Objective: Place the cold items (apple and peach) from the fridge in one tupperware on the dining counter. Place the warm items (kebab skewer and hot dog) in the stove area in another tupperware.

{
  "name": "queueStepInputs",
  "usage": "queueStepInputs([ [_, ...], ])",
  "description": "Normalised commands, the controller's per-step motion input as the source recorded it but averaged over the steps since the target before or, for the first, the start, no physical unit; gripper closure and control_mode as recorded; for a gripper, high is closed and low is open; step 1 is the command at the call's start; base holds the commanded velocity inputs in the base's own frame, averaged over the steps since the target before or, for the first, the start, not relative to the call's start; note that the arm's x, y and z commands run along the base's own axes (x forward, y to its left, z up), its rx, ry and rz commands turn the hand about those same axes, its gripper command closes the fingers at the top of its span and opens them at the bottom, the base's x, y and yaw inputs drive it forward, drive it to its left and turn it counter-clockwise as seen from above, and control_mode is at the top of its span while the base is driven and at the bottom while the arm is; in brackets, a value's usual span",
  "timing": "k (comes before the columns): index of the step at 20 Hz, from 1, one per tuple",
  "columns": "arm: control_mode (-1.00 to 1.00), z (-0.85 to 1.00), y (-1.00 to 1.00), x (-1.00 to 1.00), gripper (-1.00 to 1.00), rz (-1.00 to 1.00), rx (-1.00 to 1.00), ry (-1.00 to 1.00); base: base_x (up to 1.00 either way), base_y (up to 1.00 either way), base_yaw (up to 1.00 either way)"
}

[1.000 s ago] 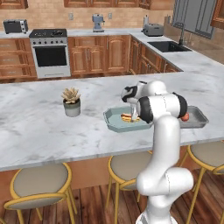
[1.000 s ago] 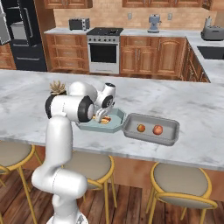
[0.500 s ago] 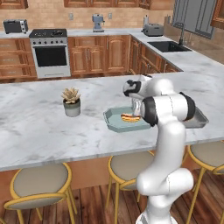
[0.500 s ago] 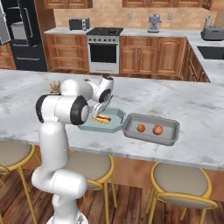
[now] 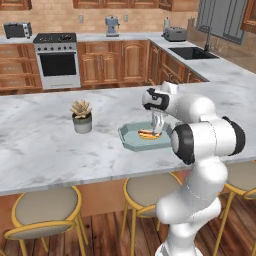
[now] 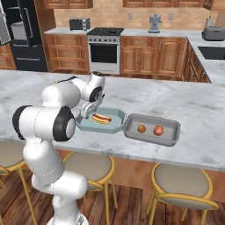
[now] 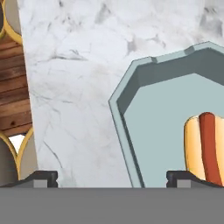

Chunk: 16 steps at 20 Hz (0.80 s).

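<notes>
Hand view: hand (image 7: 111, 177) spread wide, holding nothing, over teal tray's (image 7: 124, 131) rim; hot dog (image 7: 205, 146) lying inside. Beyond, on tabletop (image 6: 52, 79), grey tray (image 6: 151, 138) with apple (image 6: 141, 128) and peach (image 6: 158, 130). Probably next: fetching kebab near stove (image 6: 104, 50).

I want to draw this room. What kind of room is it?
A kitchen, it seems: there's a stove against the back wall, a sink in the countertop, and a marbled dining counter with stools.
</notes>
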Motion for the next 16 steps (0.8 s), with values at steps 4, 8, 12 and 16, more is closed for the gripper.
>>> queueStepInputs([
  [4, -1.0, 0.45, 0.43, -1.0, -1.0, -0.12, 0.0, 0.0, 0.0, 0.0, 0.0],
  [8, -1.0, 0.46, 0.33, -1.0, -1.0, -0.23, 0.02, 0.0, 0.0, 0.0, 0.0],
  [12, -1.0, 0.38, 0.14, -1.0, -1.0, -0.34, 0.07, -0.03, 0.0, 0.0, 0.0],
  [16, -1.0, 0.43, 0.0, -1.0, -1.0, -0.44, 0.04, -0.08, 0.0, 0.0, 0.0],
])
